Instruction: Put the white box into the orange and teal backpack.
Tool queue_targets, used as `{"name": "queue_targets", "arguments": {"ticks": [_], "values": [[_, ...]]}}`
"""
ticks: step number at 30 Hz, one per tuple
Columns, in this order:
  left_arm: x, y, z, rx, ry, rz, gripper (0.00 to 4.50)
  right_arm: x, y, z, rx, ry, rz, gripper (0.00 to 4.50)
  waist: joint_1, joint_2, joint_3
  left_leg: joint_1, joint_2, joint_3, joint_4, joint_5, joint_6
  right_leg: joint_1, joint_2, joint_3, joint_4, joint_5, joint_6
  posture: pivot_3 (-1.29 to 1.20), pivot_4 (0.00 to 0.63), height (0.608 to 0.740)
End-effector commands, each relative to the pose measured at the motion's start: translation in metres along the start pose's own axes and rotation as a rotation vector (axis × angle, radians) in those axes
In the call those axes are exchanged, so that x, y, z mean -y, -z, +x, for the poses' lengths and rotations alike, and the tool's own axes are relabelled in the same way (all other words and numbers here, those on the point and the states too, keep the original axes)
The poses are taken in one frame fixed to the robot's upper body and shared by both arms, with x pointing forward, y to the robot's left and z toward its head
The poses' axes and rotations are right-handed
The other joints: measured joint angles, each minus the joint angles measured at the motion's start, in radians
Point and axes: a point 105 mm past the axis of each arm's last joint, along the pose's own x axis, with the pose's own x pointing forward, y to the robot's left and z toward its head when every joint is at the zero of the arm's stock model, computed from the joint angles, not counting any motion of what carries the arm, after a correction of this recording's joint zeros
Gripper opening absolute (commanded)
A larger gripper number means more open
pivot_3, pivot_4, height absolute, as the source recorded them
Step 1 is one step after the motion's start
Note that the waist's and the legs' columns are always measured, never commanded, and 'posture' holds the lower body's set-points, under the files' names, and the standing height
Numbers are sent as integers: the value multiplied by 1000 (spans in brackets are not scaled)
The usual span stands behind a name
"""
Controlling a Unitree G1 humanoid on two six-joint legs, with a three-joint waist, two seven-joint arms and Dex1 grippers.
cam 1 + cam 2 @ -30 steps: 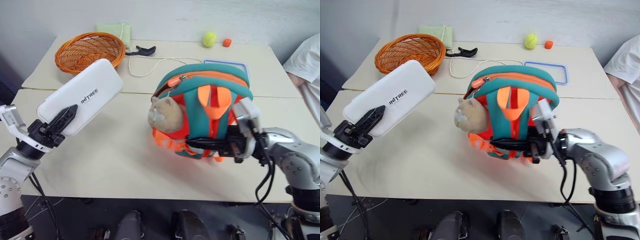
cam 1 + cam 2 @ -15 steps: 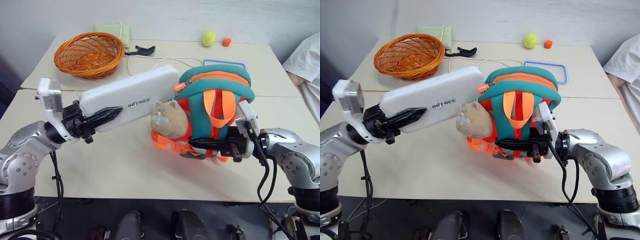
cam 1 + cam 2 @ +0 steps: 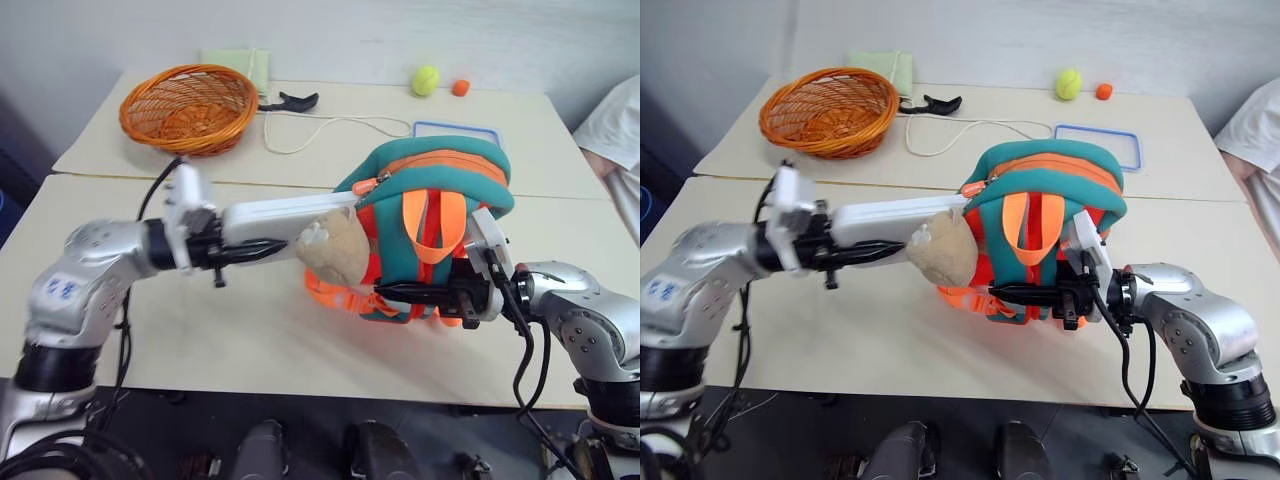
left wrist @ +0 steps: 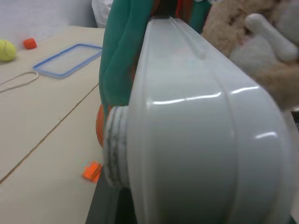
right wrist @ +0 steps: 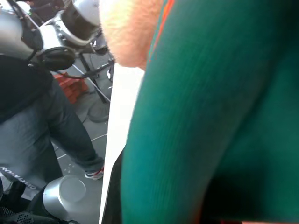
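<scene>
The white box (image 3: 285, 214) hangs edge-on above the table, with my left gripper (image 3: 262, 238) shut on its near end. Its far end meets the zip opening of the orange and teal backpack (image 3: 440, 170), just behind the tan plush animal (image 3: 335, 248); I cannot tell how far in it goes. The backpack stands upright, straps toward me. My right gripper (image 3: 395, 292) is shut on the backpack's lower part, by the orange straps. In the left wrist view the box (image 4: 201, 140) runs up against the teal flap (image 4: 122, 56).
At the back of the table are an orange wicker basket (image 3: 188, 105), a green cloth (image 3: 235, 60), a black tool (image 3: 290, 101), a white cord (image 3: 330, 125), a blue-rimmed lid (image 3: 455, 130), a tennis ball (image 3: 426, 79) and a small orange ball (image 3: 460, 87). A person's sleeve (image 3: 615, 120) shows at the right edge.
My left arm swung the white box to the right and rolled it from flat to edge-on, bringing its far end to the backpack's opening. My right gripper kept its hold.
</scene>
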Motion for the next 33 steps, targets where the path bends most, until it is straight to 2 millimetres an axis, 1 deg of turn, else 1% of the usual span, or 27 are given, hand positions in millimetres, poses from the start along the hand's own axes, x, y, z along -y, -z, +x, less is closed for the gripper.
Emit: {"name": "queue_targets", "arguments": {"ticks": [1,3,5,7,10,12,14,16,18,21,23,24,26,28,30,31,33], "values": [[2,5,33,-41,48,-11,1211,-8,-6,0,7,-24,-30,13,-1,0,0,0,0,0,0,0,0,0,0,0,0,0,0,0,150,740],[1,-1,54,-22,84,-18,1211,-9,-5,1,0,-33,-38,13,-1,0,0,-2,0,0,3,-1,1,-1,1,0,0,0,0,0,150,740],[-1,-2,69,-21,102,-16,1211,-9,-5,2,2,-33,-46,13,-1,0,0,-6,1,0,7,-1,1,-3,1,-1,3,0,0,0,150,740],[-5,-1,78,-27,99,-16,1211,-8,-4,3,4,-31,-50,13,-4,0,0,-7,1,0,9,-1,1,-4,1,-1,6,0,1,0,150,740],[-9,-3,84,6,87,-38,1211,-9,-3,5,2,-32,-54,13,-5,0,0,-6,1,0,9,-1,1,-5,1,-1,6,0,1,0,150,740],[-10,-2,83,21,81,-54,1911,-10,-2,8,6,-32,-54,0,-4,0,0,-6,1,-1,10,-1,1,-5,1,-1,6,0,1,0,150,740],[-8,-1,77,28,90,-63,2402,-10,-1,9,12,-29,-54,0,-5,0,0,-6,1,-1,10,-1,0,-5,1,-1,6,0,1,0,150,740],[-7,-3,70,54,95,-95,2975,-10,-1,10,17,-21,-57,0,-7,0,0,-6,2,-1,9,-1,0,-5,1,-1,6,0,1,0,150,740],[-8,-10,57,104,96,-83,3667,-9,-2,10,25,-6,-62,0,-8,0,0,-6,2,-1,9,-1,0,-5,1,-1,6,0,1,0,150,740],[-14,-22,28,165,94,-7,4489,-4,-5,10,40,17,-68,0,-12,0,0,-7,2,-1,9,0,0,-5,2,-1,6,0,1,0,150,740],[-27,-21,6,161,36,20,4489,-2,-6,10,50,33,-65,0,-13,0,0,-7,2,-1,9,0,-1,-6,2,-1,6,0,1,0,150,740],[-30,-18,-7,139,21,34,4489,0,-6,10,52,41,-61,0,-15,0,0,-7,2,-1,9,0,-1,-6,2,-1,6,0,0,0,150,740],[-31,-10,-31,96,12,33,4489,2,-5,9,50,47,-56,0,-18,0,0,-7,2,-1,9,0,-1,-6,2,-1,6,0,0,0,150,740],[-21,2,-55,33,33,14,4489,3,-3,9,49,54,-50,0,-27,1,0,-6,2,-1,8,0,-1,-5,2,-1,6,0,0,0,150,740],[-6,9,-70,-14,68,-2,4489,6,-2,9,49,60,-47,0,-30,1,0,-7,2,-1,8,0,-1,-5,2,-1,8,0,0,0,150,740],[2,8,-74,-12,80,-5,4489,7,-2,9,50,63,-48,0,-30,1,0,-7,2,-1,7,0,0,-5,1,-1,8,0,0,0,150,740],[14,1,-73,23,90,-6,4489,10,-1,10,53,68,-49,0,-30,1,0,-8,2,-2,8,-1,0,-6,1,-1,8,0,0,0,150,740]]}}
